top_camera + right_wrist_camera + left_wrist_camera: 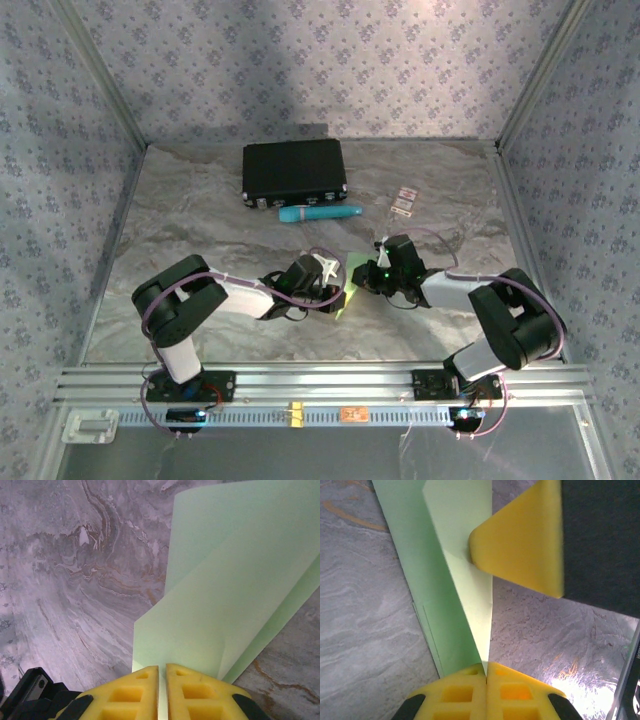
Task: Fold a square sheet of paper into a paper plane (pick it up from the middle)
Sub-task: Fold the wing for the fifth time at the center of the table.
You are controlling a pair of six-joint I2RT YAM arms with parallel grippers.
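Pinching folded paper (235, 595): left pincer (486, 672); right pincer (162, 672) opening; black case (294, 172) closed

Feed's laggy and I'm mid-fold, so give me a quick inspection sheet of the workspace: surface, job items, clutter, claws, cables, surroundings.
Surface: marbled grey table; no damage seen.
Job's things: pale green paper, partly folded, held in the left claw.
Clutter: black case, teal tube and small packets at the far side, apart from the paper.
Claws: left claw shut on the paper's edge; right claw opening, letting go of the paper.
Cables: purple cables loop along both arms.
Surroundings: patterned walls; metal rail at the near edge.
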